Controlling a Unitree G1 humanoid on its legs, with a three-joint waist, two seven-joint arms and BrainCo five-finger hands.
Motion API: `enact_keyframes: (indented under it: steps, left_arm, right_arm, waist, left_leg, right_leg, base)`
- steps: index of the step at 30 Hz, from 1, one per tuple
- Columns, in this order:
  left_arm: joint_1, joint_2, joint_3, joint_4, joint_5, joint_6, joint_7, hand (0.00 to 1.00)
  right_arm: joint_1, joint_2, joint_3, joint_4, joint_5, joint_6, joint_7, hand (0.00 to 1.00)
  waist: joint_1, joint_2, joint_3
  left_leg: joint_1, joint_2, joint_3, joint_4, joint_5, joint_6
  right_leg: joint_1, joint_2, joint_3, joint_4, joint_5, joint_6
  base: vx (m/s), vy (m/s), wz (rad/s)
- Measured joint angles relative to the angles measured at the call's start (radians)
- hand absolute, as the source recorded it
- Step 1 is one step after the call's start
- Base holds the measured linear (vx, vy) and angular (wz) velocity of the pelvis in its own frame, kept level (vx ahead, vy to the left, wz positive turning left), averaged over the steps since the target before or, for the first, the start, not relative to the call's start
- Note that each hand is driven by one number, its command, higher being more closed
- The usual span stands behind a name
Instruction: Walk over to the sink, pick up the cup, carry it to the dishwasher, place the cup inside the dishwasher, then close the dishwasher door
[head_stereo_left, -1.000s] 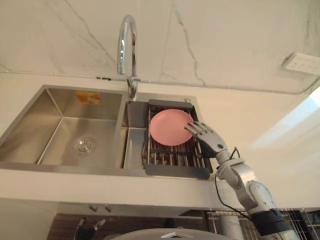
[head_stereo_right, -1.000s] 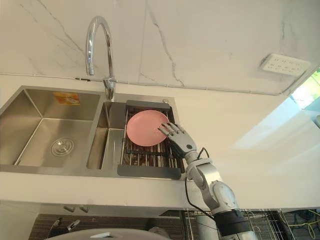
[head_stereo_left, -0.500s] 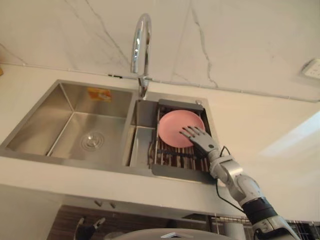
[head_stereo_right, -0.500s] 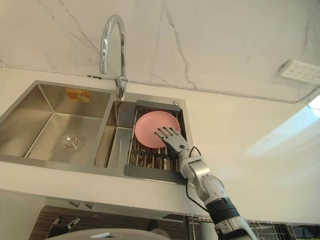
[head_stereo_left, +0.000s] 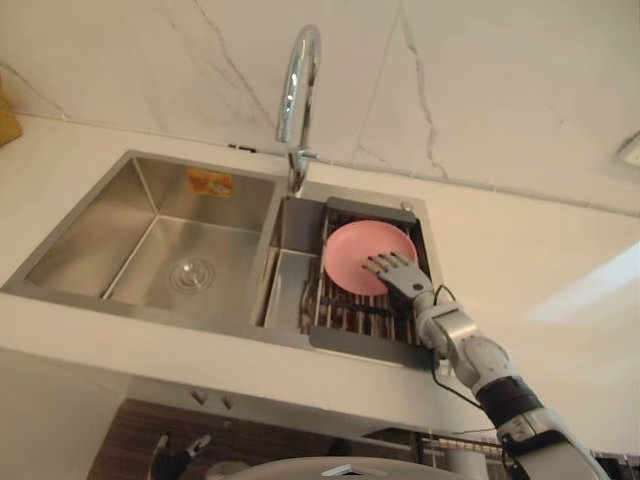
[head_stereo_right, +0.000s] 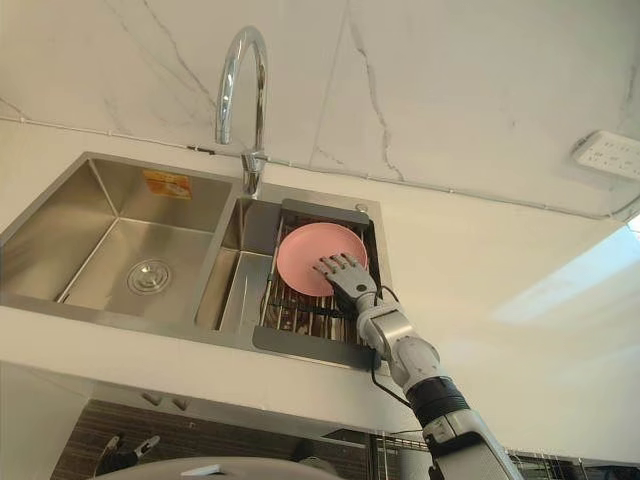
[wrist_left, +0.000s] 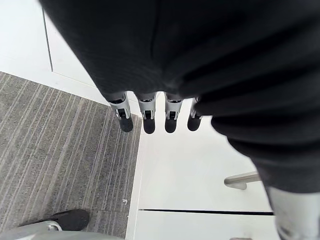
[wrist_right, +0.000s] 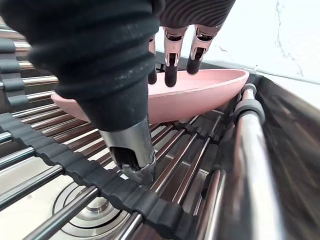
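Observation:
A shallow pink dish (head_stereo_left: 360, 255) lies on a dark drain rack (head_stereo_left: 350, 312) set over the small right basin of the sink; I see no cup. My right hand (head_stereo_left: 400, 275) reaches over the dish's near rim. In the right wrist view its straight fingers (wrist_right: 171, 65) hang above the dish (wrist_right: 200, 97), and the thumb (wrist_right: 125, 145) points down at the rack bars (wrist_right: 75, 170) just in front of the rim. Nothing is gripped. My left hand (wrist_left: 145, 112) hangs down by a white cabinet with its fingers straight.
The steel sink (head_stereo_left: 150, 230) has a large bare left basin with a drain. A tall curved faucet (head_stereo_left: 300, 90) rises behind the divider. White counter runs along the front and to the right, and a wall socket (head_stereo_right: 607, 155) sits at the far right. A cabinet handle (wrist_left: 242, 179) is near my left hand.
The camera has moved, so the sink now sits further right in the picture. My right hand has slid a little further over the pink dish's near rim.

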Motion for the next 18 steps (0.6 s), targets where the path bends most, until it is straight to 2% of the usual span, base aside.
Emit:
enact_keyframes:
  steps: [4, 8, 10, 12, 18]
  left_arm:
    - [-0.003, 0.000, 0.000, -0.006, 0.000, 0.000, 0.000, 0.00]
    - [-0.003, 0.000, -0.001, -0.006, 0.000, 0.000, 0.003, 0.00]
    - [-0.002, 0.002, -0.001, -0.006, 0.000, 0.000, 0.005, 0.00]
    - [-0.001, 0.005, -0.001, -0.006, 0.000, -0.001, 0.010, 0.00]
    - [0.002, 0.004, 0.008, -0.006, 0.001, -0.008, 0.023, 0.00]
  right_arm:
    - [-0.035, 0.009, 0.026, 0.025, -0.058, 0.004, -0.020, 1.00]
    - [-0.054, 0.011, 0.027, 0.078, -0.120, 0.019, -0.100, 1.00]
    - [-0.054, 0.011, 0.033, 0.083, -0.150, 0.030, -0.164, 1.00]
    - [-0.053, 0.017, 0.031, 0.078, -0.133, 0.048, -0.240, 1.00]
    - [-0.041, 0.017, -0.058, -0.031, -0.032, 0.044, -0.352, 1.00]
  waist:
    - [0.001, -0.003, 0.002]
    - [0.006, -0.007, 0.003]
    - [0.005, -0.010, 0.005]
    - [0.000, -0.014, 0.008]
    - [-0.002, -0.014, 0.008]
  left_leg:
    - [0.000, -0.002, 0.000, 0.000, 0.001, 0.001]
    - [0.000, -0.007, -0.005, -0.005, 0.003, 0.005]
    - [0.000, -0.008, -0.005, -0.006, 0.004, 0.005]
    - [0.001, -0.008, -0.004, -0.006, 0.004, 0.005]
    - [0.001, -0.008, -0.004, -0.006, 0.004, 0.005]
  right_leg:
    - [0.000, -0.002, 0.000, 0.000, 0.000, 0.000]
    - [0.000, -0.006, -0.003, 0.000, 0.001, 0.002]
    - [0.000, -0.007, -0.003, 0.000, 0.002, 0.003]
    - [0.000, -0.008, -0.002, 0.000, 0.003, 0.003]
    - [0.000, -0.007, -0.001, 0.000, 0.003, 0.003]
  base:
    - [0.00, 0.000, 0.00]
    - [0.00, 0.007, 0.02]
    - [0.00, 0.000, 0.00]
    - [0.00, 0.000, 0.00]
    - [0.00, 0.000, 0.00]
